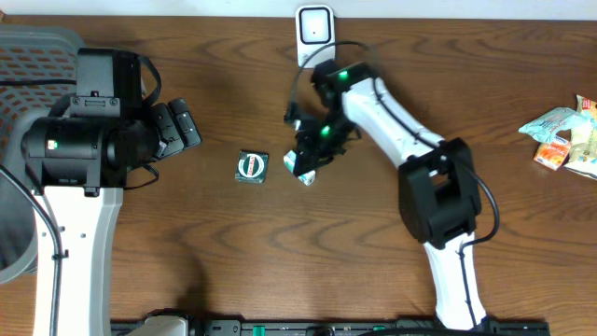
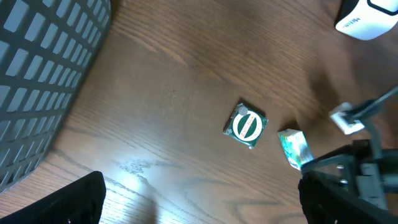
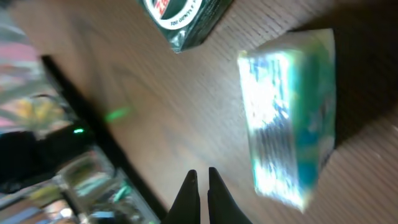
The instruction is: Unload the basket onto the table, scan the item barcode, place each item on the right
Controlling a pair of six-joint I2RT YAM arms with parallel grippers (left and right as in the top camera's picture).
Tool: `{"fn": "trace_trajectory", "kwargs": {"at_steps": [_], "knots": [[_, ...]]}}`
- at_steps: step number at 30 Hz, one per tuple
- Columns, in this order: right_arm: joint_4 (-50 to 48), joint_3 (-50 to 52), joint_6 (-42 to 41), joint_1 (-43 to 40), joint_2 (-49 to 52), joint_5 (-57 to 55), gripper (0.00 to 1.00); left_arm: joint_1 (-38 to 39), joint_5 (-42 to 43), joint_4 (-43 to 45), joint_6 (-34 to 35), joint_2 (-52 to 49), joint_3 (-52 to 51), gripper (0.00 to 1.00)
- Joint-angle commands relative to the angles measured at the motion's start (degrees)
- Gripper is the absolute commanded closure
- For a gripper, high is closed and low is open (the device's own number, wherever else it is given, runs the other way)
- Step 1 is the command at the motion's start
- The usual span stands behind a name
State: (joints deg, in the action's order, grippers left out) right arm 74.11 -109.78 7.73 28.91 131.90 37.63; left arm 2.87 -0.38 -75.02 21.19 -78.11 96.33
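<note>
Right tool (image 3: 201, 175) shut beside teal packet (image 3: 289, 118) | basket (image 1: 33, 61) contents hidden

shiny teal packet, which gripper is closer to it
Right. The right gripper sits shut just beside the shiny teal packet, not holding it; the left gripper is open farther off, beyond the dark green packet.

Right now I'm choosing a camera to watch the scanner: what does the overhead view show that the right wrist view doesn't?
Only overhead: the white barcode scanner at the table's far edge, the grey basket and the snack packets. Only right wrist: a close look at the right gripper, its fingers shut on nothing, beside the teal packet. Both: the dark green packet and the shiny teal packet lying on the wooden table.
</note>
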Motion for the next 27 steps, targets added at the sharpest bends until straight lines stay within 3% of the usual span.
{"fn": "trace_trajectory", "kwargs": {"at_steps": [1,12,18,22,24,27], "knots": [[-1.27,-0.94,-6.19,1.73,-2.25,-11.45,0.99,-0.17,-0.72,-0.2,0.68,0.26,0.13,0.02],[-4.55,-0.57,-19.15,2.4,-2.23,-29.55,0.99,-0.17,-0.72,-0.22,0.68,0.26,0.13,0.02],[-4.63,-0.57,-19.69,1.18,-2.23,-30.42,0.97,-0.17,-0.72,-0.2,0.66,0.26,0.13,0.03],[-5.64,-0.57,-19.69,-0.44,-2.23,-30.34,0.88,-0.17,-0.72,-0.22,0.68,0.26,0.13,0.02],[-6.67,-0.57,-19.69,-1.77,-2.23,-28.41,0.73,-0.2,-0.72,-0.22,0.68,0.26,0.13,0.03],[-8.2,-0.57,-18.25,-4.15,-2.23,-23.32,0.63,-0.17,-0.72,-0.22,0.68,0.26,0.13,0.02]]}}
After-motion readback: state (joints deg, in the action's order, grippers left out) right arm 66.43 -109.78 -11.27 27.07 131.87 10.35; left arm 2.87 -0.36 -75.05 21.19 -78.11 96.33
